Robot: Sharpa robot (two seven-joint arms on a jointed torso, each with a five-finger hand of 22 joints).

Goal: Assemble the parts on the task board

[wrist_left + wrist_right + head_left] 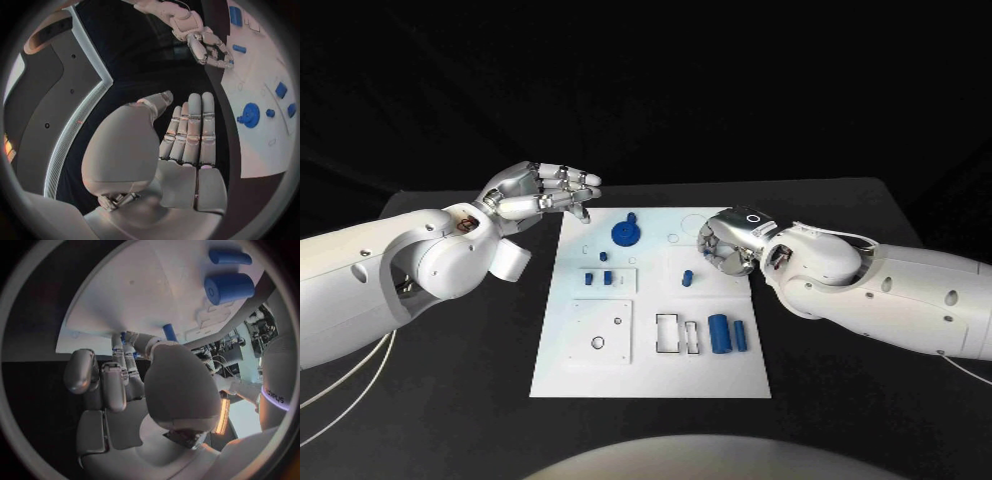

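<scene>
The task board [653, 375], a white plate, lay flat mid-table with its long axis running away from the robot. The right hand [728, 243] hovered at the board's far right edge, fingers curled in over the plate; the right wrist view seemed to show a small blue piece [123, 336] at the fingertips [117, 347], but whether it was pinched could not be told. The short blue peg [687, 276] lay just inside that hand, toward the board's centre, long axis roughly along the board's length, so the right hand was clearly the nearer. The left hand [542, 192] hung off the board's far left corner, fingers extended, released, holding nothing. The blue gear [627, 233] sat near the far edge between the hands; two blue cylinders [727, 334] lay side by side at the board's near right.
</scene>
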